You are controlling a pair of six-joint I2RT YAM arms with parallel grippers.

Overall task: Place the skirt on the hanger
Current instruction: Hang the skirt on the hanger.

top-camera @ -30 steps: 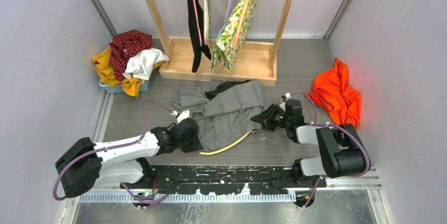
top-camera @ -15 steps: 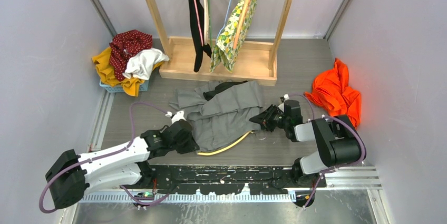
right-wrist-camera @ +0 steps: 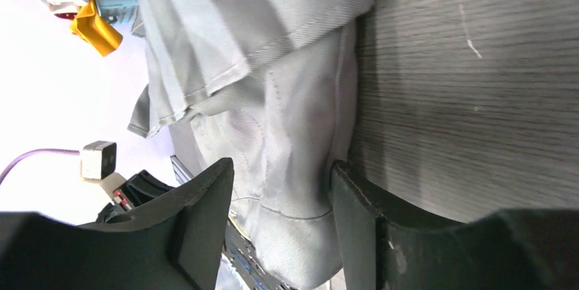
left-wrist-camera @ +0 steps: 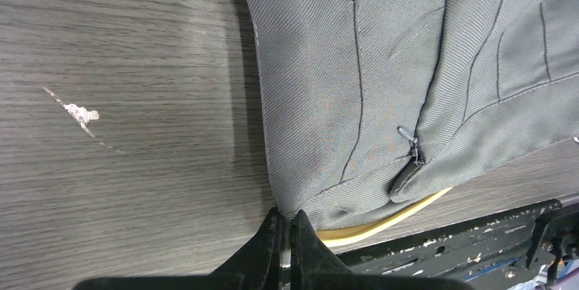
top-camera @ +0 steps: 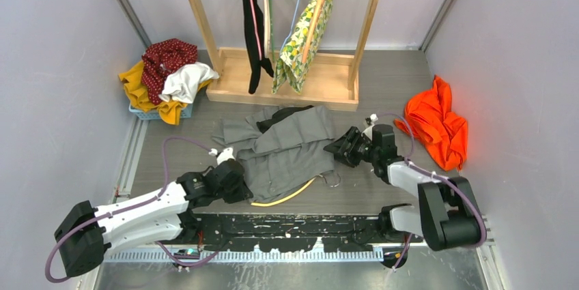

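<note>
A grey skirt [top-camera: 287, 150] lies crumpled on the wooden table. A yellow hanger [top-camera: 283, 196] lies under its near edge, its metal hook [top-camera: 330, 179] sticking out to the right. My left gripper [top-camera: 237, 179] is shut on the skirt's near left corner; in the left wrist view the jaws [left-wrist-camera: 289, 220] pinch the grey hem [left-wrist-camera: 321, 99], with the hanger [left-wrist-camera: 389, 218] just beside them. My right gripper [top-camera: 338, 148] is open at the skirt's right edge; in the right wrist view its fingers [right-wrist-camera: 280, 181] straddle the cloth [right-wrist-camera: 287, 140] without closing.
A wooden rack [top-camera: 283, 85] with hung garments stands at the back centre. A blue basket of clothes [top-camera: 167, 78] sits at back left. An orange cloth [top-camera: 437, 126] lies at right. A black rail [top-camera: 293, 225] runs along the near edge.
My left gripper pulled toward the near edge and left, dragging the skirt's corner and the hanger with it. My right gripper lifted slightly at the skirt's right edge.
</note>
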